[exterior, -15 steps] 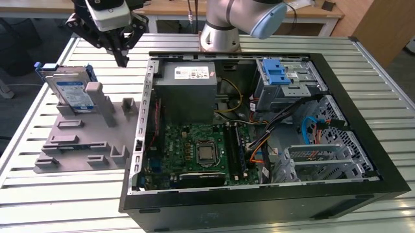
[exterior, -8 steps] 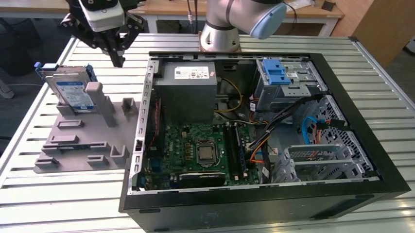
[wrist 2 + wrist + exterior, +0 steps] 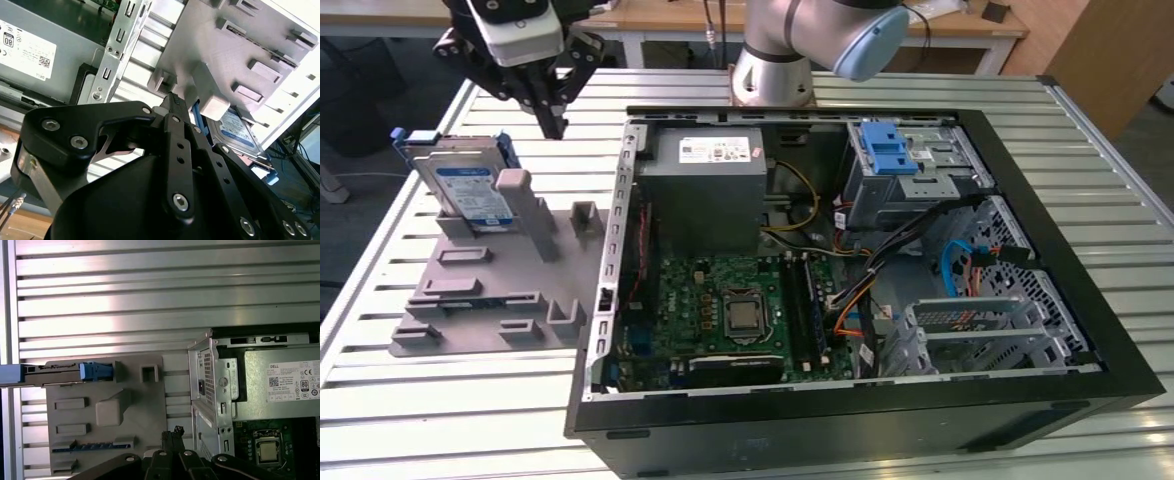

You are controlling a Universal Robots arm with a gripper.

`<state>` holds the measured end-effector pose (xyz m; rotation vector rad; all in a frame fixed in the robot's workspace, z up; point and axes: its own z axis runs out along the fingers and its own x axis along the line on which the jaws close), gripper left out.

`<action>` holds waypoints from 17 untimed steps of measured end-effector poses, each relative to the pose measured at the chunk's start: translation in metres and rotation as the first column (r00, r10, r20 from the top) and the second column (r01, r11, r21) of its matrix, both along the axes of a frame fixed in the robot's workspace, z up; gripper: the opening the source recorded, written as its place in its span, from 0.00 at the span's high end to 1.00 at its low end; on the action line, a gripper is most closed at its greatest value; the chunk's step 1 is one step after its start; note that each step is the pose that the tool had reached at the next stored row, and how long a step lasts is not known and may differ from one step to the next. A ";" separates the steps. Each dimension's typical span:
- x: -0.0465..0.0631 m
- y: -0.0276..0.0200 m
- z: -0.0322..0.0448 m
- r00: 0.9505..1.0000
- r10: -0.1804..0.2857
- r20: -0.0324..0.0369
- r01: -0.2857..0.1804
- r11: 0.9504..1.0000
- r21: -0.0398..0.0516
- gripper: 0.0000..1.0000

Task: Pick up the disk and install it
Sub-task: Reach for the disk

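Silver disk [image 3: 460, 185] stands on edge, leaning in the grey fixture [image 3: 480, 300] at the left of the exterior view. It sits well apart from the open computer case [image 3: 854, 420] that takes up centre and right. Your gripper [image 3: 556, 122] hangs just above and to the right of the disk, upper left of frame, fingers drawn together on nothing and touching nothing. Both wrist views show the closed tips over the fixture. Judgement: the drive is stiff metal, fairly heavy for its size, smooth-faced and sensitive to knocks. Its blue side rails [image 3: 95, 371] are plastic and may flex. Take it across the two flat faces near the free upper edge, square and firm, not by the rails.
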<state>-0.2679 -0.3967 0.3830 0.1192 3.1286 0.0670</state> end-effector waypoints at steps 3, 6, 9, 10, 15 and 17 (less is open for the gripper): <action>-0.003 0.0002 -0.0004 1.000 0.000 -0.002 0.000 1.000 0.000 0.89; -0.007 0.0003 -0.0009 1.000 0.000 -0.004 0.000 1.000 0.000 0.89; -0.010 0.0005 -0.0013 1.000 0.000 -0.007 0.000 1.000 0.000 0.89; -0.011 0.0005 -0.0014 1.000 0.000 -0.008 0.000 1.000 0.000 0.89; -0.017 0.0012 -0.0021 1.000 0.000 -0.015 0.000 1.000 0.000 0.89; -0.019 0.0014 -0.0024 1.000 0.000 -0.018 0.000 1.000 0.000 0.89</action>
